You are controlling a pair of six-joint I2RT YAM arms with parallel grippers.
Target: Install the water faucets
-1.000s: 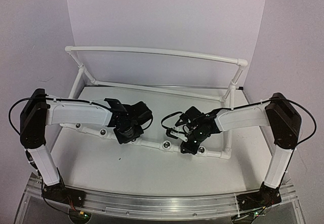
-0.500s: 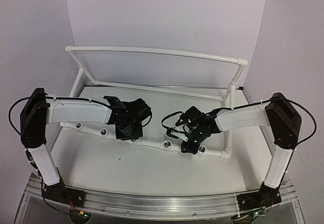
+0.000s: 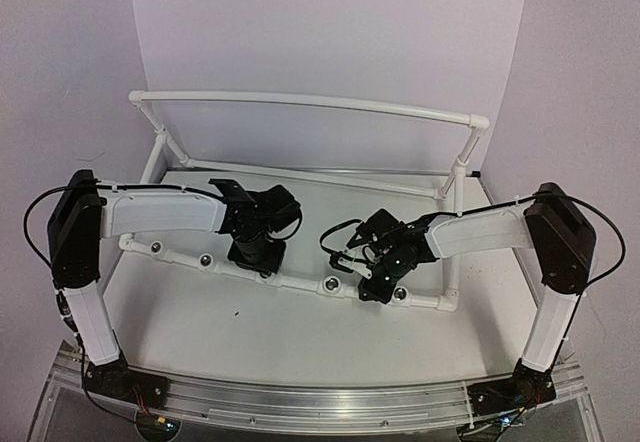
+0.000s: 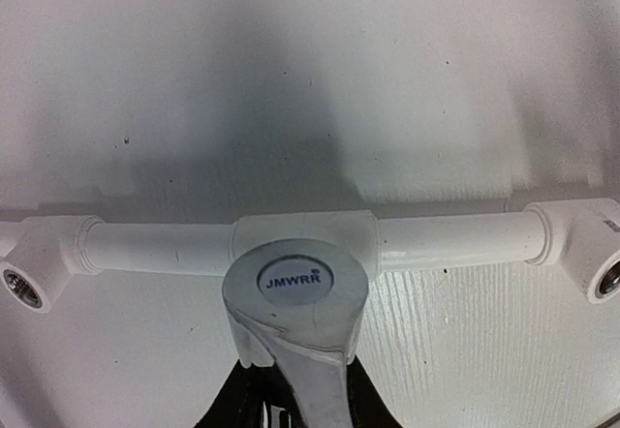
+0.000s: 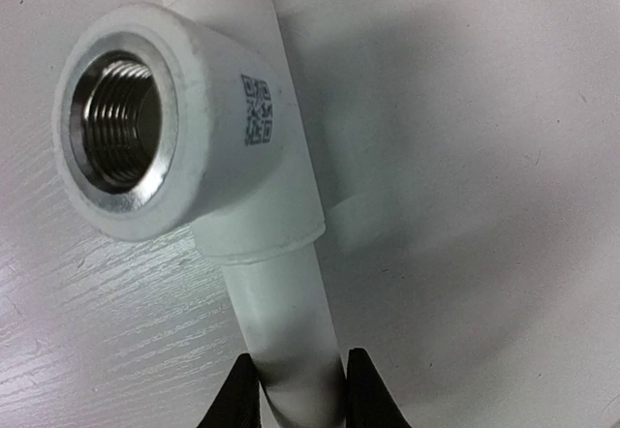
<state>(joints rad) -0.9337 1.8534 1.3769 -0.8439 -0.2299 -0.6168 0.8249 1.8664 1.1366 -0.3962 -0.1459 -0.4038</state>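
A white water faucet (image 4: 295, 292) with a round "JMWRR" cap is held in my left gripper (image 4: 295, 401), whose black fingers (image 4: 231, 404) close on its body. It stands right at a white tee fitting (image 4: 305, 229) of the front pipe. In the top view my left gripper (image 3: 255, 252) sits over that pipe and hides the faucet. My right gripper (image 5: 295, 389) is shut on the white pipe (image 5: 281, 321) just below a tee with a threaded metal socket (image 5: 116, 123). In the top view my right gripper (image 3: 375, 287) is on the pipe's right part.
The white pipe frame (image 3: 300, 102) stands on the white table, with a raised back rail and corner posts. Open sockets show on the front pipe at the left (image 3: 204, 260), middle (image 3: 328, 284) and right (image 3: 400, 294). Two more sockets (image 4: 21, 288) (image 4: 608, 278) flank the faucet.
My left gripper with the faucet has shifted a little toward the back and turned at the wrist over the front pipe. My right arm has not moved.
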